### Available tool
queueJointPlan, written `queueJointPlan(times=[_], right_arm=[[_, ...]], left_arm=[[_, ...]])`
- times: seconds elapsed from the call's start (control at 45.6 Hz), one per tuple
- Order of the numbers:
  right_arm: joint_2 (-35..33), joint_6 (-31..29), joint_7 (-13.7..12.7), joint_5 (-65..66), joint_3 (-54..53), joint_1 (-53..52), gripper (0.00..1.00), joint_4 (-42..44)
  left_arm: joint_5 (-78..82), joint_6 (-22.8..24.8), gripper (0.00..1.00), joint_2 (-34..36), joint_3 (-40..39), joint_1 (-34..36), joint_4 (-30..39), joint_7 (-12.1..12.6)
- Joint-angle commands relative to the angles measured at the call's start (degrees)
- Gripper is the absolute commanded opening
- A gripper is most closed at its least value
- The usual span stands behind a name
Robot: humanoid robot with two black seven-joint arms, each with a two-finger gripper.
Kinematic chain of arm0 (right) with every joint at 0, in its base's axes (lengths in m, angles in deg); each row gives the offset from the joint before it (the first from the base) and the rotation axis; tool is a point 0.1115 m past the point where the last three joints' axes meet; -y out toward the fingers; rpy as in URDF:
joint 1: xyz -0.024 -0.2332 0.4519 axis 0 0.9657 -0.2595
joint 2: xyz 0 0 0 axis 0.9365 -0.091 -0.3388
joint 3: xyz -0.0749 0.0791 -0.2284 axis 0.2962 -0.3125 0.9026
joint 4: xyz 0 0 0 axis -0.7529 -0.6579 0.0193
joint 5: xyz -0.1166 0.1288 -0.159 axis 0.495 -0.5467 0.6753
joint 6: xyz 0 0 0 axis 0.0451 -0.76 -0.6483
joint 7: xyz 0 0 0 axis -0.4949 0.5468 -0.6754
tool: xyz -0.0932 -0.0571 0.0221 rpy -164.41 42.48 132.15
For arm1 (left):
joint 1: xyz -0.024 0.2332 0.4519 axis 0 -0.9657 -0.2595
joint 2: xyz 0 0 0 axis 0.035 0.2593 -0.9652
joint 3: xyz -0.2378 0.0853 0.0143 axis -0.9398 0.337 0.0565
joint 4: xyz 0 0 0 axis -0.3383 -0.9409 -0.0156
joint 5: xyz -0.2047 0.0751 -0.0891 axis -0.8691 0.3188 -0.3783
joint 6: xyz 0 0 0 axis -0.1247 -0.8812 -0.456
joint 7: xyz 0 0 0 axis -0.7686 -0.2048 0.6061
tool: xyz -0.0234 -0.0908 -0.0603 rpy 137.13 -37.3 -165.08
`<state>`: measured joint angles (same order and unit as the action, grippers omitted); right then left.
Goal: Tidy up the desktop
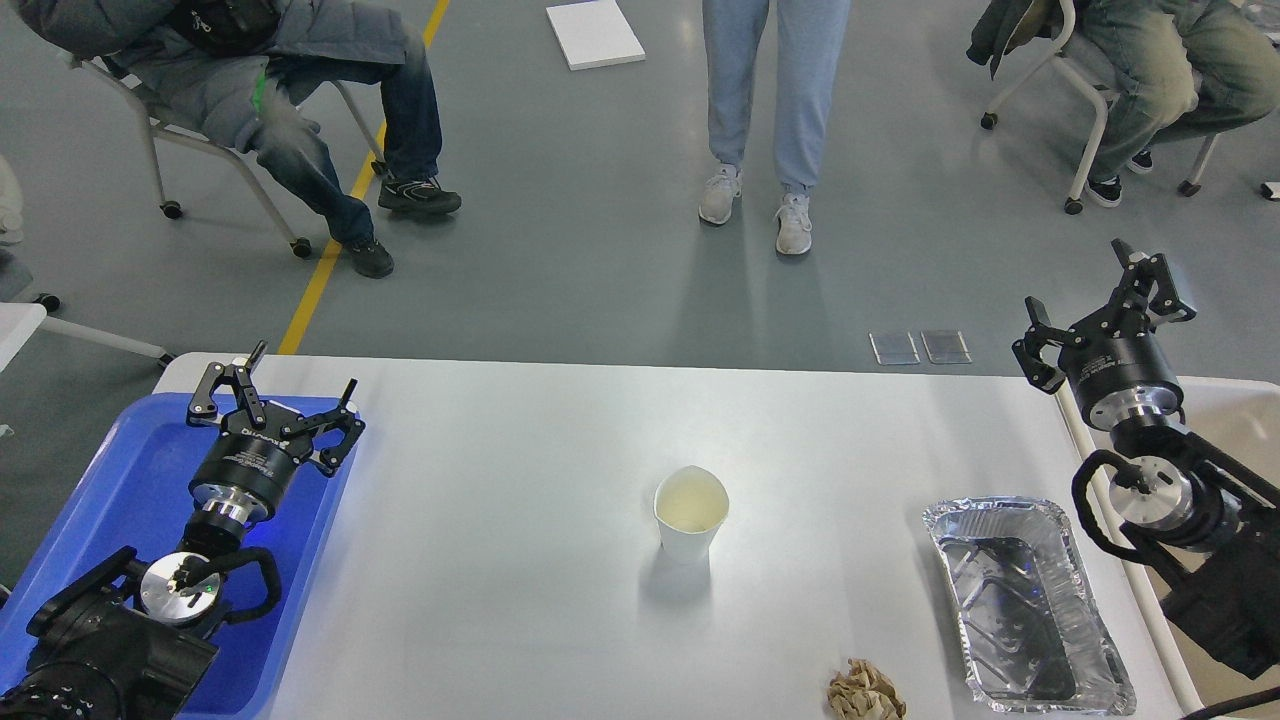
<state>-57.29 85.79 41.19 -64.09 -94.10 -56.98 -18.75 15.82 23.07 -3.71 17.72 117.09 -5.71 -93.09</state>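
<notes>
Crumpled brown paper (pixel 866 692), lower right of white counter (pixel 500 560); foil tray (pixel 1030 600) beside; paper cup (pixel 690 512) centre. Both hands, left (pixel 275 400) and right (pixel 1105 305), open, empty. Nothing cleared; next, I reach for one item.

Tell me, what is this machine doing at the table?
It is meant to tidy the large white tabletop, and nothing is in its grasp. The left gripper hangs open over the blue plastic tray; the right gripper is open beyond the table's right end. On the tabletop stand a white paper cup, an empty silver foil tray and a crumpled brown paper ball.
</notes>
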Motion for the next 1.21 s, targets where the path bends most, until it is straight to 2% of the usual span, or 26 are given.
queueJointPlan(times=[0.0, 1.183], right_arm=[[0.01, 0.07, 0.07, 0.0, 0.03, -0.3, 1.0, 0.36], [0.45, -0.19, -0.01, -0.88, 0.21, -0.3, 1.0, 0.36]], left_arm=[[-0.02, 0.0, 1.0, 0.0, -0.01, 0.0, 0.01, 0.0], [-0.02, 0.0, 1.0, 0.0, -0.01, 0.0, 0.01, 0.0]])
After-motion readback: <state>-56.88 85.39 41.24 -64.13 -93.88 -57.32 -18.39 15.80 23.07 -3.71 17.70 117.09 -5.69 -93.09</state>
